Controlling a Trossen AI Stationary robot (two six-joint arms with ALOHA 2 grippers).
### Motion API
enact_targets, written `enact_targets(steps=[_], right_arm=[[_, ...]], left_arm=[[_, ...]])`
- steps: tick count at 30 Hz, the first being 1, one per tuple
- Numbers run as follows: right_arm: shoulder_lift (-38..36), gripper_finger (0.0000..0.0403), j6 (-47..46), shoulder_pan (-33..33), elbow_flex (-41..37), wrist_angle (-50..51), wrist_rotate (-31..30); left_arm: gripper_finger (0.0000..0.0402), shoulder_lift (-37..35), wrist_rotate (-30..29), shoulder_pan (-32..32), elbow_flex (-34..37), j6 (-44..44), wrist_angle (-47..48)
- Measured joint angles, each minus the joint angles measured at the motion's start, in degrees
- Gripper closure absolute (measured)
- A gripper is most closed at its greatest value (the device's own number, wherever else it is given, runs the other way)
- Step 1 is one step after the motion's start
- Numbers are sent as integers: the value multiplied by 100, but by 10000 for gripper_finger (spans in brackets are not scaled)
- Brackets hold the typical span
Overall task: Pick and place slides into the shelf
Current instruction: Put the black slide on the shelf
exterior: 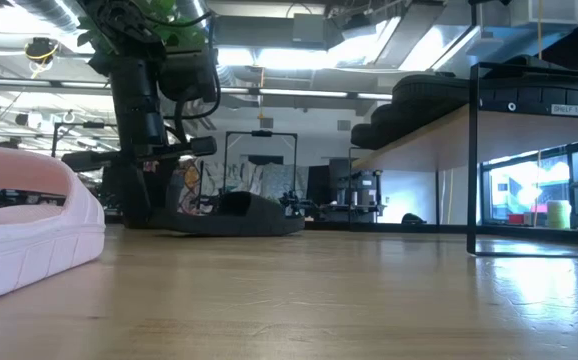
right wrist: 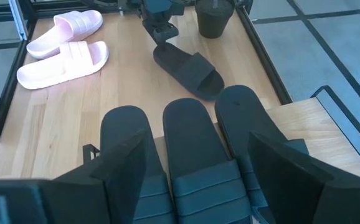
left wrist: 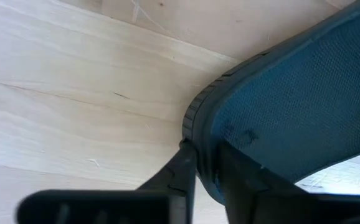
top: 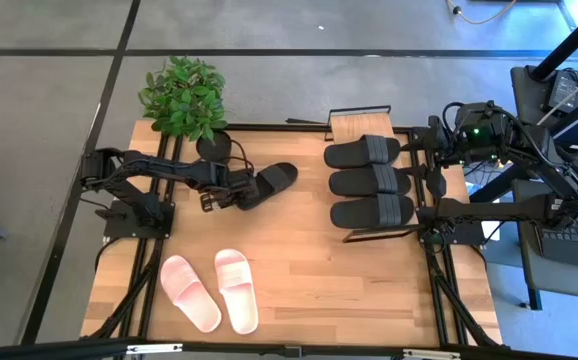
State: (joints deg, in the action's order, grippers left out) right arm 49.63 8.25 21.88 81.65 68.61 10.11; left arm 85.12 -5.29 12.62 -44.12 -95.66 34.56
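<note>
A matte black open-toe slide sandal [top: 269,183] is gripped at its heel by the left pincer [top: 231,190], beside the potted plant [top: 183,96]. The right pincer [top: 435,178] is held released to the right of three black slides [top: 369,181] on the wooden shelf [top: 347,124].

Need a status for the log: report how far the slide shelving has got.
Done: three black slides sit on the shelf. In hand: the left tool grips the fourth black slide on the table. Left: two pink slides. The right tool waits by the shelf.

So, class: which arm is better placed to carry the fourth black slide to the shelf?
The left. Its gripper is shut on the black slide at mid-table, while the right gripper waits beside the shelf.
</note>
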Motion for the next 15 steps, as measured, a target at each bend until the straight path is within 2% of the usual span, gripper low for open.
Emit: enact_targets(steps=[5,15], right_arm=[[0,128,0,0,0,1,1],[0,128,-21,-1,0,1,2]], left_arm=[[389,0,27,0,0,19,-50],[393,-141,331,0,0,219,-145]])
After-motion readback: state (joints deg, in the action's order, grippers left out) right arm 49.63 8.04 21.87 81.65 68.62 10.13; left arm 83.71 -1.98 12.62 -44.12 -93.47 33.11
